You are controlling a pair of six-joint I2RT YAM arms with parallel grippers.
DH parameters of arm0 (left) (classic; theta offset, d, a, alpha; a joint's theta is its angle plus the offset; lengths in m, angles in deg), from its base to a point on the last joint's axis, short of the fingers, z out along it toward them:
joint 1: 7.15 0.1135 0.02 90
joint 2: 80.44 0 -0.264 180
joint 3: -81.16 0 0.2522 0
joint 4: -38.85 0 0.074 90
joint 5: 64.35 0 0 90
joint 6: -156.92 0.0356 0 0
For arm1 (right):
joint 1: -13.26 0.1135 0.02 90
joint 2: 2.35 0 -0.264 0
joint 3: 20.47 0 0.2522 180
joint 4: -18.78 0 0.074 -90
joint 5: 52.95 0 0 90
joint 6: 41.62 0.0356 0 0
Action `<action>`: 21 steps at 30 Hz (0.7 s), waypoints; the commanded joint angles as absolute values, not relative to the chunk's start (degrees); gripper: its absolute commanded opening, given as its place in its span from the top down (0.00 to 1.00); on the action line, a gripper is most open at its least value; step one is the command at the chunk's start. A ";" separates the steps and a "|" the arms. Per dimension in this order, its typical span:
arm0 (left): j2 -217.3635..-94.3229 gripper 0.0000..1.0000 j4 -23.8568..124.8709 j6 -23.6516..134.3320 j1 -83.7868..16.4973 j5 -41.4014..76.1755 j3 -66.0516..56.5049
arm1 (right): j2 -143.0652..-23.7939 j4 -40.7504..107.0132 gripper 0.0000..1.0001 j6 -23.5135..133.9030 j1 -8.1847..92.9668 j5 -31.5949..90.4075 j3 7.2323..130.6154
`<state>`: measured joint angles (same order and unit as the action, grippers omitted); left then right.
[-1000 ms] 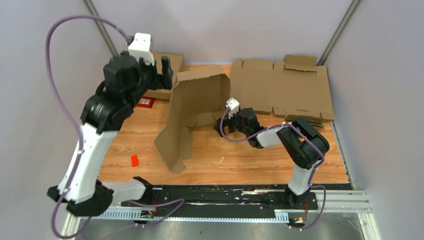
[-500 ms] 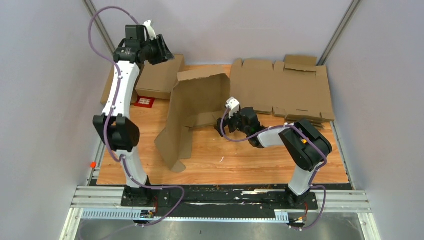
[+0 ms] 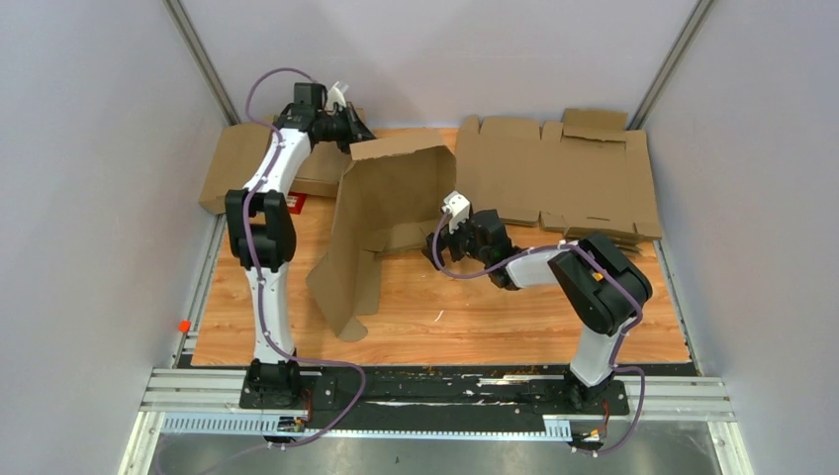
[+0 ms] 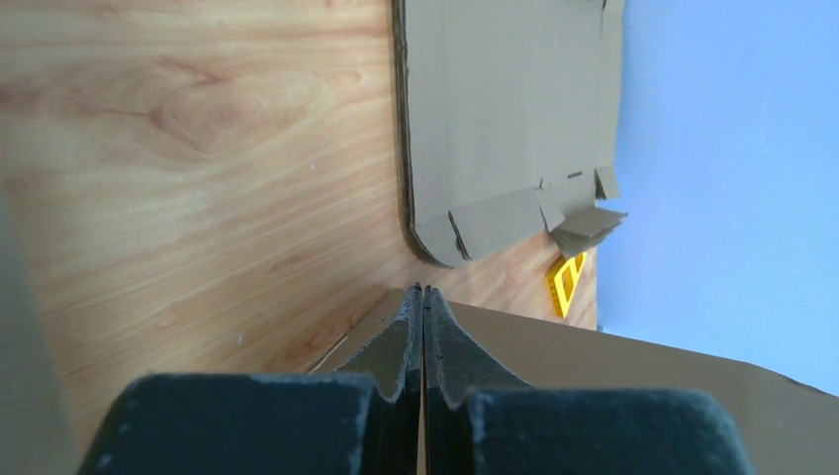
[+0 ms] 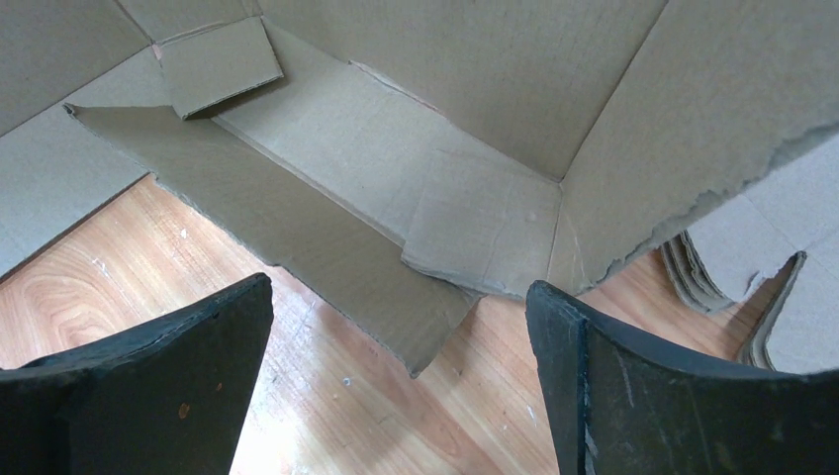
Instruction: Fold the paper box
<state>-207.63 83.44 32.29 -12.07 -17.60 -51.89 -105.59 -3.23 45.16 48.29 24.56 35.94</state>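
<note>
One table (image 3: 475, 317) w/ the paper box (image 3: 381, 213) half-raised near its far edge, long wall running near-to-far, open side facing right. Right gripper (image 3: 438, 247), fingers spread, sits just right of that opening, so it's nearer. Left gripper (image 3: 353, 127), fingers pressed together, hovers by the box's far top corner.

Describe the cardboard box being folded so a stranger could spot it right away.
On the wooden table, look at the middle. The paper box is the cardboard standing up there, its walls raised; the stack of sheets to its right lies flat.
</note>
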 commanded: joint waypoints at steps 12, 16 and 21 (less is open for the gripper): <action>-208.48 1.00 82.30 37.12 -18.35 -20.86 -44.01 | -103.95 -9.87 0.00 45.66 46.45 23.90 32.80; -209.22 1.00 82.90 38.10 -19.29 -20.61 -43.41 | -103.46 -10.37 0.00 46.23 44.91 23.21 31.83; -209.52 1.00 82.93 38.83 -19.45 -20.67 -41.61 | -105.99 -8.75 0.00 46.51 43.71 20.75 34.42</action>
